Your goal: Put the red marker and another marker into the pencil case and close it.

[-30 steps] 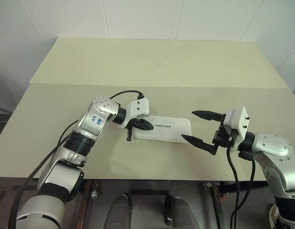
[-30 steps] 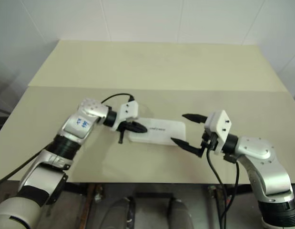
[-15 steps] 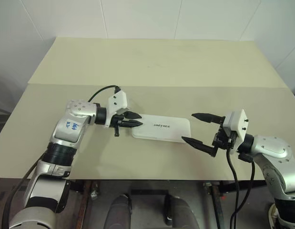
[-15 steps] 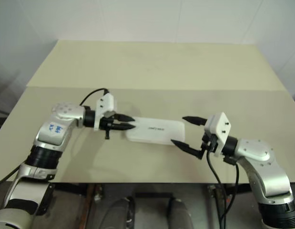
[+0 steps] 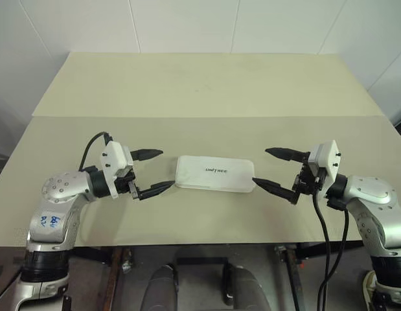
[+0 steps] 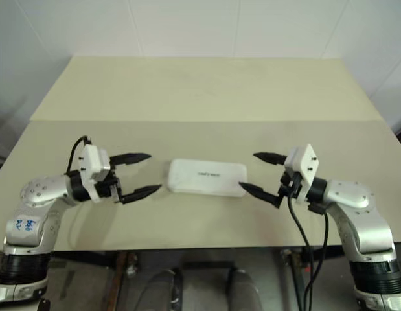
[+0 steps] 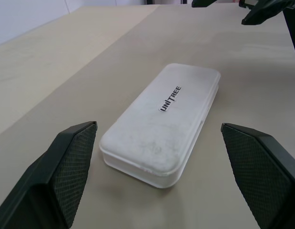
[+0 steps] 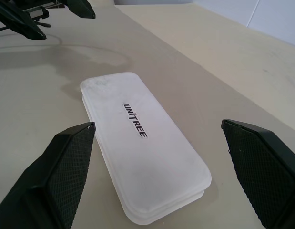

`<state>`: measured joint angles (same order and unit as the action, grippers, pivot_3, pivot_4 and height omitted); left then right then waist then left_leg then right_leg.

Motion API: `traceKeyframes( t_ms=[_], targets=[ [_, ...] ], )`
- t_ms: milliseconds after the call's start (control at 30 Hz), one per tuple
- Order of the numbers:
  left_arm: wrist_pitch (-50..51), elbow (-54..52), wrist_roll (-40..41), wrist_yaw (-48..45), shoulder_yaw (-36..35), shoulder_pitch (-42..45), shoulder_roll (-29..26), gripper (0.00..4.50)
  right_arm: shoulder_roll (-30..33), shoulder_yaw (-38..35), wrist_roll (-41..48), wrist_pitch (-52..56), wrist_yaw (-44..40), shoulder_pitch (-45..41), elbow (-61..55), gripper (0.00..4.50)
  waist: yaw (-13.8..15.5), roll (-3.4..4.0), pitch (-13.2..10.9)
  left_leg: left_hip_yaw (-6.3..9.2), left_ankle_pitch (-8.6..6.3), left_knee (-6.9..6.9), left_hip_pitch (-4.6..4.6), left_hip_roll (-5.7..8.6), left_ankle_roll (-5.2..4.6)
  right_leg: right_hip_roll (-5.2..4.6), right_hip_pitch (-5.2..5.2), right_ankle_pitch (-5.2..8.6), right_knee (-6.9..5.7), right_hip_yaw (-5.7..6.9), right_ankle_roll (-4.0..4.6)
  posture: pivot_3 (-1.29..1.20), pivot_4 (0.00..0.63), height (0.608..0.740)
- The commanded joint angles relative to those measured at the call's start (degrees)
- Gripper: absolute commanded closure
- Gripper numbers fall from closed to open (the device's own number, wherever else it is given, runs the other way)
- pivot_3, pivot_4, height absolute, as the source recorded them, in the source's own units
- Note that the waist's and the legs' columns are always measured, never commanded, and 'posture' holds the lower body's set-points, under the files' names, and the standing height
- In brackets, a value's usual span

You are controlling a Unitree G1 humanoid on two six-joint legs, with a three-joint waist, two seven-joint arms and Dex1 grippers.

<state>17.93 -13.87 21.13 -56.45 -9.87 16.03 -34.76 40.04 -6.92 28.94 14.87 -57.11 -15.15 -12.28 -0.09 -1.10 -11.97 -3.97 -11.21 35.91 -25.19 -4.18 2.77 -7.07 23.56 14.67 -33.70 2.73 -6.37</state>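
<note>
The white pencil case (image 5: 215, 173) lies flat and closed on the table, its lid with dark lettering facing up. My left gripper (image 5: 153, 171) hovers open just left of the case's left end, clear of it, nothing between its fingers. To the right of the case's right end my right gripper (image 5: 276, 169) stands open too, also empty and apart from the case. The left wrist view looks along the case (image 7: 164, 121) between its own fingers (image 7: 66, 167). The right wrist view shows the same case (image 8: 142, 143) from the other end. The red marker and the other marker are out of view.
The beige table (image 5: 200, 84) stretches far back to a white tiled wall. A seam runs across the table behind the case. The table's front edge (image 5: 206, 243) lies close below both arms.
My left gripper has let go of the case's left end, opened wide and drawn back to the left. The right gripper has kept its place and stayed open.
</note>
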Motion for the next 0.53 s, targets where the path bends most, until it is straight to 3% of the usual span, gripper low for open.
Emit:
traceKeyframes(
  t_ms=[33,533],
  targets=[
    [1.18,-4.95,3.56,1.13,-2.41,-2.76,-0.98,0.03,-0.15,0.21,0.01,-1.68,-1.68,-2.15,1.15,0.0,-0.07,0.0,0.0,0.0,0.0,0.0,0.0,0.0,0.0,0.0,0.0,0.0,0.0,0.0,0.0,0.0,0.15,0.74],
    [3.59,-7.26,5.11,4.04,-0.64,-3.42,-3.17,0.03,-0.48,0.04,-2.36,-5.33,-4.99,-7.25,9.3,0.0,-0.02,0.0,0.0,-0.03,-0.02,-0.1,0.0,-0.01,0.03,0.02,0.06,0.02,0.05,-0.02,0.03,0.0,0.15,0.74]
  ],
)
